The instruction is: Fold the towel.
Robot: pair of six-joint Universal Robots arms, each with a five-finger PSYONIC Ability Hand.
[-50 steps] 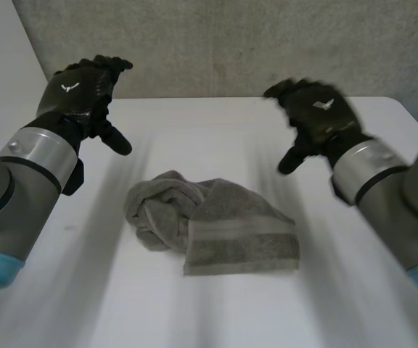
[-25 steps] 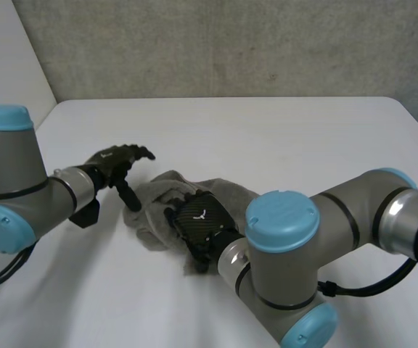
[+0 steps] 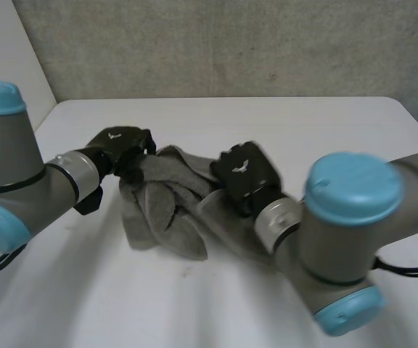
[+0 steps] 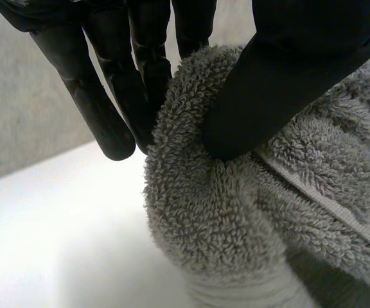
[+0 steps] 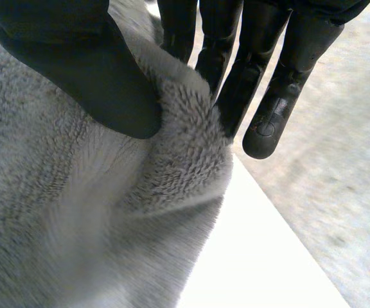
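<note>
Towel: the grey terry towel lies bunched left of the middle of the white counter. Its far part is gathered up between the two hands, and its near folds trail down onto the surface.
Left hand: the left hand is at the towel's far-left edge. Its thumb presses a thick roll of pile against the fingers, so it is closed in a pinch on the cloth.
Right hand: the right hand is palm down on the towel's right side, well apart from the other hand. Its thumb squeezes a ridge of cloth against the fingers, also a firm pinch.
Why held so: two pinches at opposite sides look meant to give the arms a pair of anchor points. Drawing them apart would open the heap.
Stage: I judge this an early step, because the cloth is crumpled with no neat fold anywhere. It probably needs spreading flat before any folding.
Room: bare counter lies to the right and far side, which suits laying the cloth out there.
Risk: each pinch takes a fat roll, possibly several layers. If so, the towel may stay twisted when pulled, or a layer may slip free.
</note>
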